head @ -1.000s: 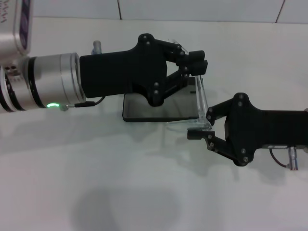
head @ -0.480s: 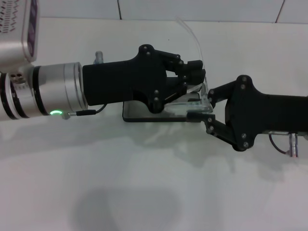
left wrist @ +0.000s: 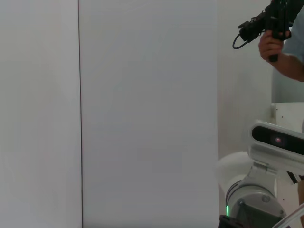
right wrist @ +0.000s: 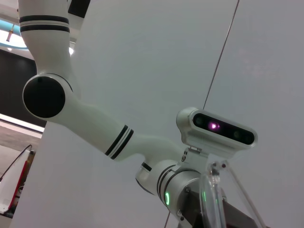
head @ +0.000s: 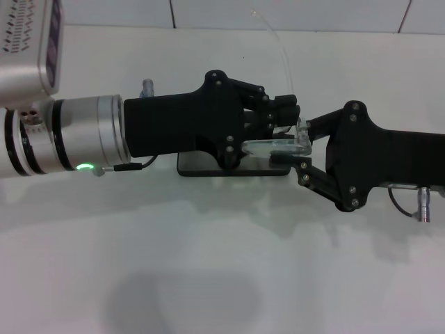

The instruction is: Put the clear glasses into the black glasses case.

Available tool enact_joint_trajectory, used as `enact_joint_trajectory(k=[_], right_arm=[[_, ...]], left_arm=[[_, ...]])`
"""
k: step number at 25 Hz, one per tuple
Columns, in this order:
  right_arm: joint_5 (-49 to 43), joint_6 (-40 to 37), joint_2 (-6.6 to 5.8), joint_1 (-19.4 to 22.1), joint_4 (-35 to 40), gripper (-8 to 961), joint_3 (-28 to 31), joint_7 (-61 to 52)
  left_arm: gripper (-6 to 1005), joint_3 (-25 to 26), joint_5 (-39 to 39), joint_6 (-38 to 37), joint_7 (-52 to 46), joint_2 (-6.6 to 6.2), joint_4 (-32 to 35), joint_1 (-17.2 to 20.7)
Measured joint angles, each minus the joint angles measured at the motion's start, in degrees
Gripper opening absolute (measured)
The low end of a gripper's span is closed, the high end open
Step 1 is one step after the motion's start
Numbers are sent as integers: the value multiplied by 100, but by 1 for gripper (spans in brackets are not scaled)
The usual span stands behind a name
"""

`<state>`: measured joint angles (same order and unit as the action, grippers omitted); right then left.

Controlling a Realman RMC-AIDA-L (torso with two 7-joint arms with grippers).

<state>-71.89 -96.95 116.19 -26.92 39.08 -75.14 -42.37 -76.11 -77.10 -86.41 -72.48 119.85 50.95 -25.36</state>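
The clear glasses [head: 274,147] hang high above the black glasses case [head: 201,167], with one clear arm sticking up toward the back wall. My left gripper [head: 285,115] reaches in from the left and is shut on the glasses near their right end. Coming from the right, my right gripper [head: 304,147] is shut on that same end of the lens. Most of the case is hidden under the left hand; only its front edge shows. In the right wrist view a piece of the clear glasses [right wrist: 212,199] stands close to the camera.
The white table [head: 208,264] runs back to a tiled wall [head: 278,14]. The left wrist view shows a person's hand [left wrist: 275,45] holding a black device beside the right arm's camera [left wrist: 278,140].
The left gripper moved down a little, and the right one moved up a little. The glasses tipped from standing across the case to lying flat over it, with one arm now pointing up.
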Motion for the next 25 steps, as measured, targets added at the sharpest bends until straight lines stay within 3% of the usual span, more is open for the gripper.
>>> enact_joint_trajectory(k=[15, 19, 25], right_arm=[[35, -36, 0, 62, -15, 116, -257, 1], [282, -348, 1, 113, 18, 116, -357, 6], [903, -958, -1, 369, 130, 116, -362, 438]], left_arm=[[110, 550, 792, 136, 451, 2, -18, 209], [110, 566, 958, 669, 560, 1, -110, 283], [110, 611, 1399, 815, 947, 2, -635, 252]])
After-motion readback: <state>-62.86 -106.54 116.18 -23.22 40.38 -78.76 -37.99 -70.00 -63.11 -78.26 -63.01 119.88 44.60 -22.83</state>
